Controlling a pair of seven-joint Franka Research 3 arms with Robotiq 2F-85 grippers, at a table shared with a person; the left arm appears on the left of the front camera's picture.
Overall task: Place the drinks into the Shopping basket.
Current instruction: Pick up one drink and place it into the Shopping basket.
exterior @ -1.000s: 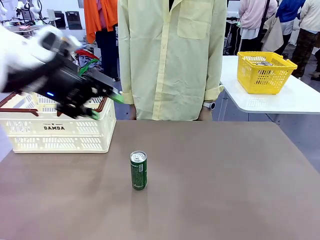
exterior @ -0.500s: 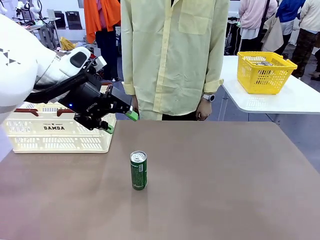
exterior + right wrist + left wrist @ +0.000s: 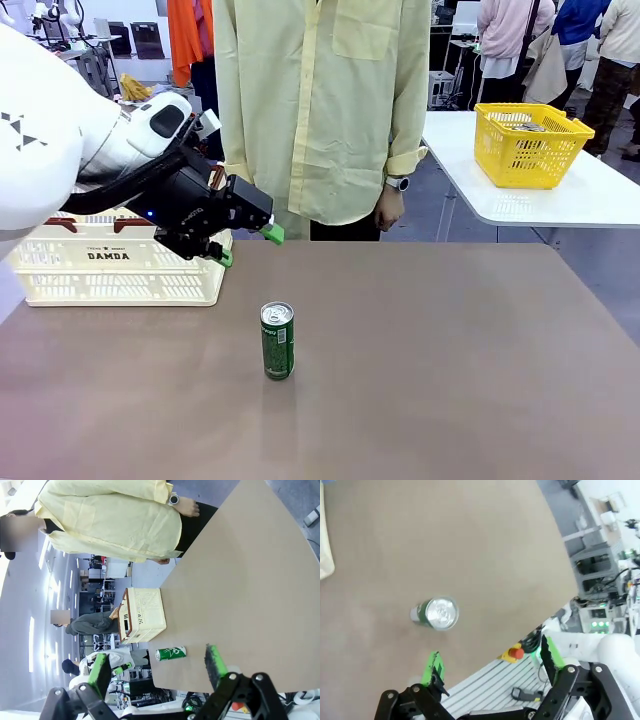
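One green drink can (image 3: 277,341) stands upright on the desk (image 3: 450,350), at five o'clock from my left claw (image 3: 248,246), jaws apart and empty. Light, stiff, slick, dentable, I judge: grip mid-wall. DAMDA basket (image 3: 110,270) lies at ten o'clock.

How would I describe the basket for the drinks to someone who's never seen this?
On the big brown table, go to the far left corner. There sits the Shopping basket, a cream-white slatted crate with dark red handles and DAMDA on its side, unlike the smaller yellow mesh basket on the white table at right.
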